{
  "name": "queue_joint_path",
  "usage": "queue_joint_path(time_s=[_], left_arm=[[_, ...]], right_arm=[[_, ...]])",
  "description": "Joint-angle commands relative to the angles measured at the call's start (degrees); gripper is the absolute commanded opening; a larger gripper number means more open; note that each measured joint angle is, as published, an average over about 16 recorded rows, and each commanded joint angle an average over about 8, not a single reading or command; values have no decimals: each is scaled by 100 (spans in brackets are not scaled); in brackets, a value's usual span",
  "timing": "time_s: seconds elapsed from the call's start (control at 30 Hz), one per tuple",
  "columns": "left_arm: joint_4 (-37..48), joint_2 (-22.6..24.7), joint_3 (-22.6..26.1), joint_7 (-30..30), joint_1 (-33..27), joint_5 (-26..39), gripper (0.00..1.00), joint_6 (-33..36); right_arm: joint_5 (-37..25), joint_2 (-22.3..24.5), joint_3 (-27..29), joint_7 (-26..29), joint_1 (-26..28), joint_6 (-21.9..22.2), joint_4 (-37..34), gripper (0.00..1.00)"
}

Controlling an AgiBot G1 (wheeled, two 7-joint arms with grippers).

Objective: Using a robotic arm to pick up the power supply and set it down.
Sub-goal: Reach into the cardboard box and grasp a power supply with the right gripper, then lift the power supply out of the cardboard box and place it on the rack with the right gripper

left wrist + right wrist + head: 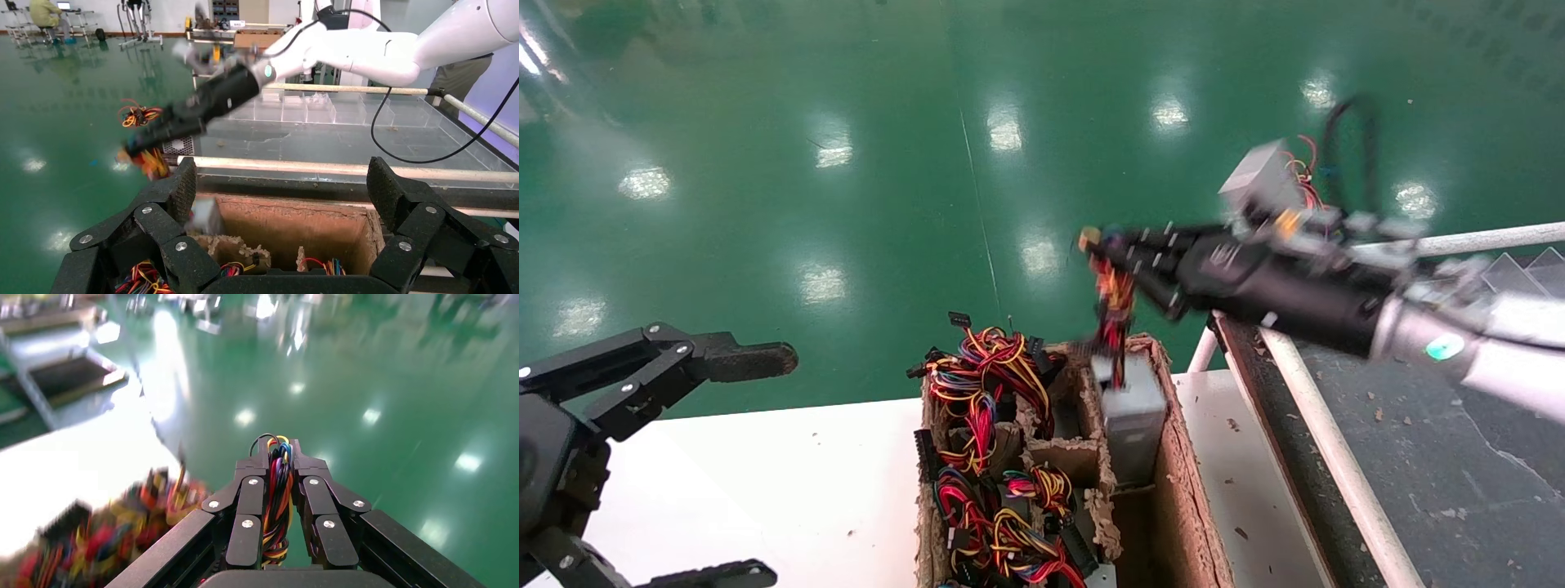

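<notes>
My right gripper point(1103, 245), the black robotic arm with a white logo, reaches over the far end of the cardboard box point(1182, 490). It is shut on a red-orange-yellow-black wire bundle point(276, 496), which hangs down point(1114, 306) to the grey power supply point(1133, 416). The power supply stands upright in the box's right compartment, its top at about rim height. The left wrist view shows the same gripper point(139, 144) above the blurred grey box point(205, 214). My left gripper point(764, 465) is parked at the left over the white table, open and empty point(283, 184).
Loose coloured wire bundles point(985, 384) fill the box's left compartments. A dark conveyor bed point(1418, 457) with white rails point(1336, 465) runs along the right. A grey box with a mesh side point(179, 146) lies on it. Green floor lies beyond the white table point(829, 457).
</notes>
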Motion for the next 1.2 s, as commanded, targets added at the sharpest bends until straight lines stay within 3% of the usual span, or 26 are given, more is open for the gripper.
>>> queue_joint_path(time_s=[0.03, 0.37, 0.63, 0.87, 1.2], left_arm=[[0, -1, 2, 1, 0, -1, 100, 0], [0, -4, 10, 5, -3, -6, 100, -3], [0, -6, 16, 9, -5, -10, 100, -4], [0, -8, 22, 12, -6, -13, 100, -6], [0, -11, 29, 16, -8, -18, 100, -8]], right_arm=[[162, 127, 150, 76, -10, 60, 185, 0], [417, 391, 648, 55, 927, 283, 34, 0], [66, 517, 760, -378, 1746, 567, -473, 0], [-422, 657, 727, -897, 2418, 839, -1404, 0], [-775, 1125, 620, -1653, 2908, 383, -2691, 0]])
